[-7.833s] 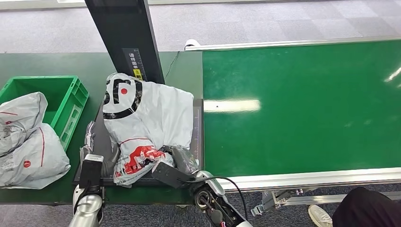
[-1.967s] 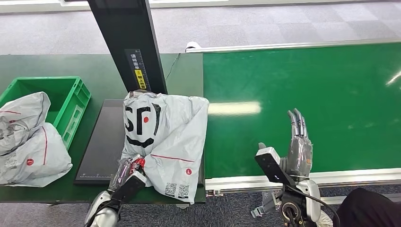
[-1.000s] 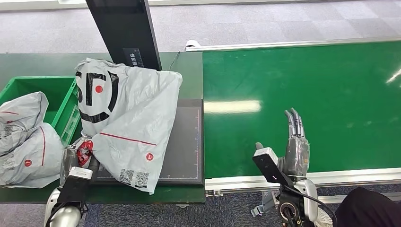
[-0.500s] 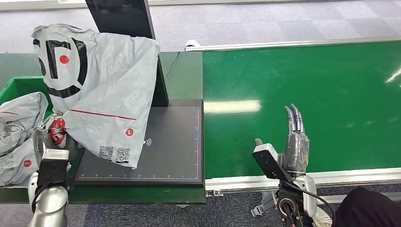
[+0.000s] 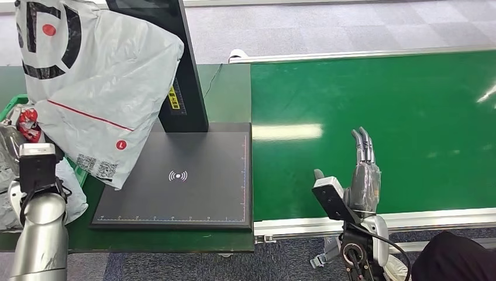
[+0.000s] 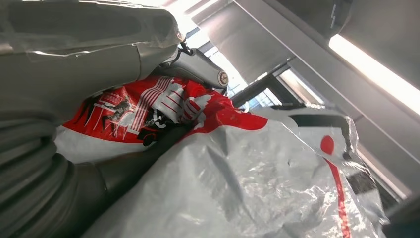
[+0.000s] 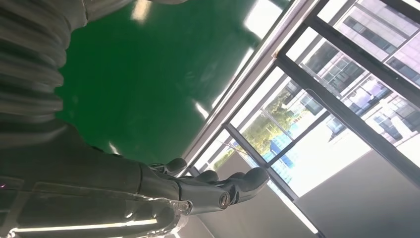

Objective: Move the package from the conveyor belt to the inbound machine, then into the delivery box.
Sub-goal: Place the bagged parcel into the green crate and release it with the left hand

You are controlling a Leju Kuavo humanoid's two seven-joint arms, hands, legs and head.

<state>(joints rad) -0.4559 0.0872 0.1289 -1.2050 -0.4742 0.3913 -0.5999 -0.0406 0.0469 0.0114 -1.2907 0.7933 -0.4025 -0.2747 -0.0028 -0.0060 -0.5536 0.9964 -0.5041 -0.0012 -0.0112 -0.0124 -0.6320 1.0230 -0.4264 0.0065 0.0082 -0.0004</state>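
The left hand (image 5: pixel 26 132) grips the grey plastic package (image 5: pixel 93 88) by its bunched red-printed end and holds it in the air, up beside the black post (image 5: pixel 181 70) of the inbound machine, clear of the machine's flat black scanning plate (image 5: pixel 181 175). The package hangs partly over the green delivery box (image 5: pixel 17 102), which sits just beside the plate on the dark green surface (image 5: pixel 228 93); another grey bag (image 5: pixel 73 196) lies at the box, next to the left arm. In the left wrist view the red print of the package (image 6: pixel 163 106) is pressed between the thumb and the darker fingers (image 6: pixel 198 67). On the other side of the plate, the right hand (image 5: pixel 362 175) stands over the near edge of the green conveyor belt (image 5: pixel 374 99), holding nothing, its fingers straight and close together. A person's dark trouser leg (image 5: pixel 450 257) shows near the belt's near edge.
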